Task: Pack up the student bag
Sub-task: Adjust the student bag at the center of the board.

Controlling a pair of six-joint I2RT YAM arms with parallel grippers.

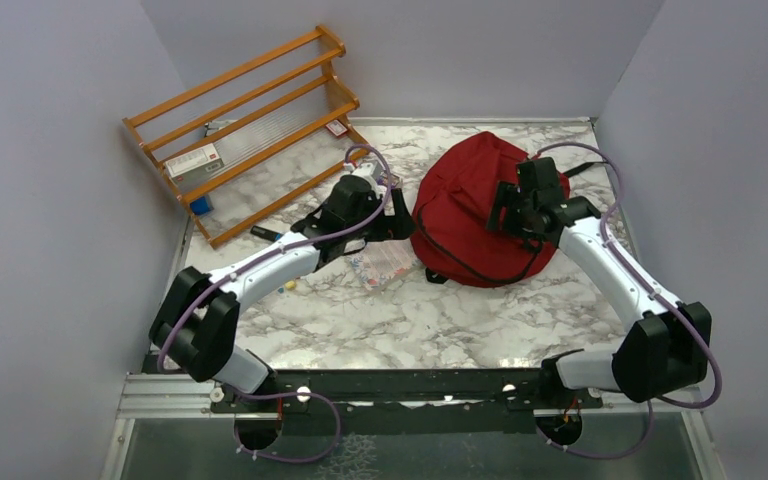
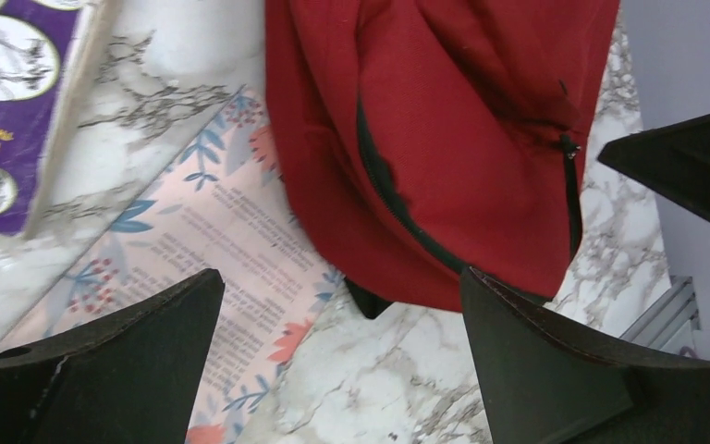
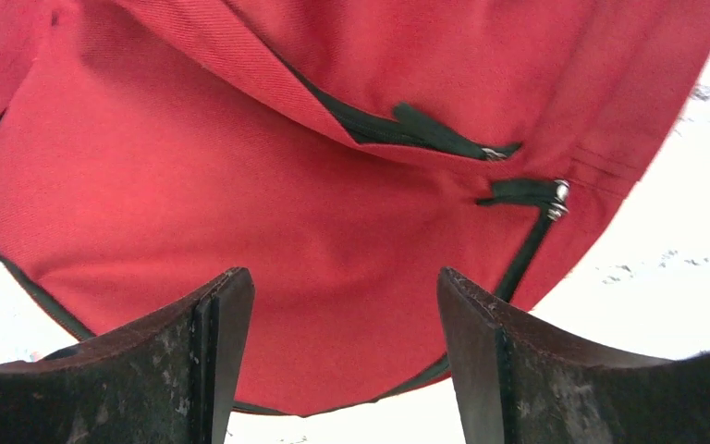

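On table (image 1: pixel 410 320), student bag (image 1: pixel 460 190) lengthwise far-to-near

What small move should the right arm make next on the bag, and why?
Probably lower the right gripper toward the zipper pull on the student bag and close on it. Its fingers hover open over the red fabric holding nothing, the zipper looks shut, and a floral booklet lies outside on the table.
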